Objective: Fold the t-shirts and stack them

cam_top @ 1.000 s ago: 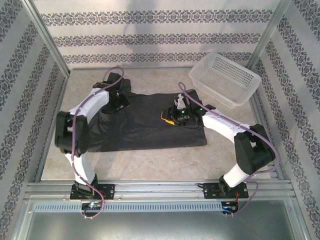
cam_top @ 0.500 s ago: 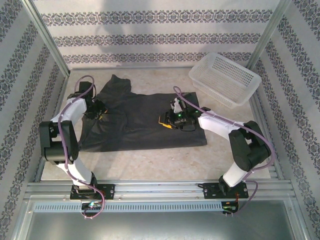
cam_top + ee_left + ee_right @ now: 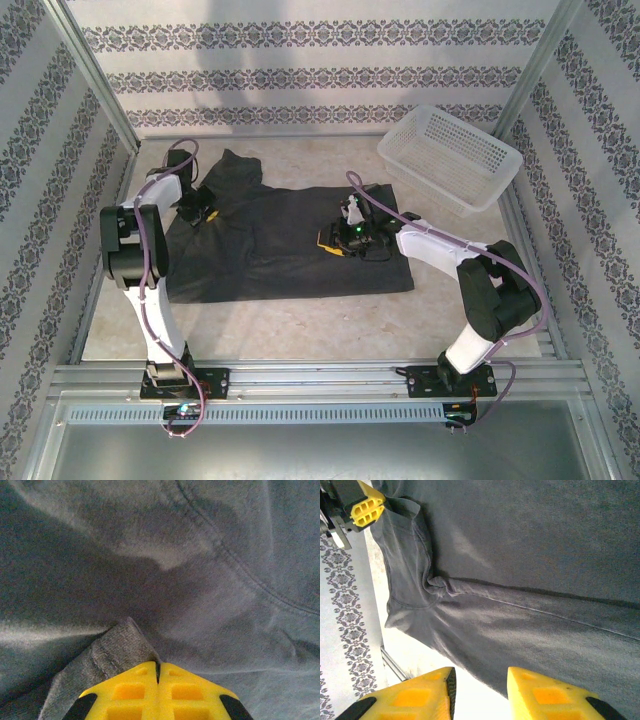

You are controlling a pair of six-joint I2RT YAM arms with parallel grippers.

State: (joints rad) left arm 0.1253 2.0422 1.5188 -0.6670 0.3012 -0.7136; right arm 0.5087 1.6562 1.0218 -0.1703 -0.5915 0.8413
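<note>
Reads as soft, matt, faintly fuzzy charcoal cloth on the t-shirt [image 3: 290, 260]. Smooth yellow plastic on the left pincer [image 3: 157, 666], white lattice plastic in the basket [image 3: 455, 165], dull metal rails [image 3: 320, 375]; desk [image 3: 300, 325] perhaps polished stone.

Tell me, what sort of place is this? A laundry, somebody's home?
Most likely a robot test booth, not a home. A left arm and right arm are bolted to a metal rail, patterned walls box in the table, and one dark t-shirt lies spread near a white basket.
</note>
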